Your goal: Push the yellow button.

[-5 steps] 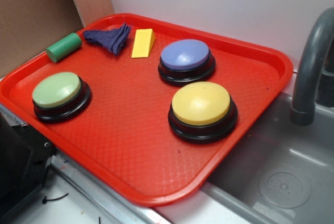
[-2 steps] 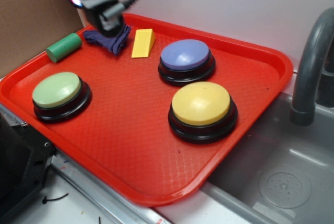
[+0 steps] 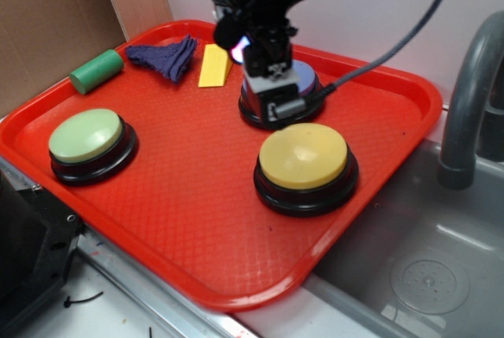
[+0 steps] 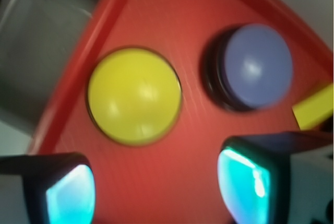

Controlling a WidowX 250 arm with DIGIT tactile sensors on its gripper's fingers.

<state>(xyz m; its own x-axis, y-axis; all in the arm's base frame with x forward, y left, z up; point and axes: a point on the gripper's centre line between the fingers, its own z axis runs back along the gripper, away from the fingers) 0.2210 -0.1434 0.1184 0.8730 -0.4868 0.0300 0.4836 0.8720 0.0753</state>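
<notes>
The yellow button (image 3: 303, 155) is a large domed push-button on a black base, sitting on the right side of the red tray (image 3: 197, 220). In the wrist view the yellow button (image 4: 134, 95) lies ahead of the fingers and a little to the left. My gripper (image 3: 272, 98) hangs over bare tray; in the outside view it is in front of the blue button (image 3: 309, 83), just behind the yellow one, and covers most of it. The wrist view shows my gripper (image 4: 156, 187) open, its fingers (image 4: 70, 195) wide apart with only red tray between them. It touches neither button.
A pale green button (image 3: 87, 135) sits at the tray's left. A green cylinder (image 3: 96, 71), a dark blue cloth (image 3: 163, 57) and a yellow wedge block (image 3: 215, 65) lie at the back. A grey sink (image 3: 409, 251) and faucet (image 3: 468, 102) are to the right.
The gripper came into view at the back left over the cloth, then swept right and forward. It now hangs over bare tray. Nothing on the tray has moved.
</notes>
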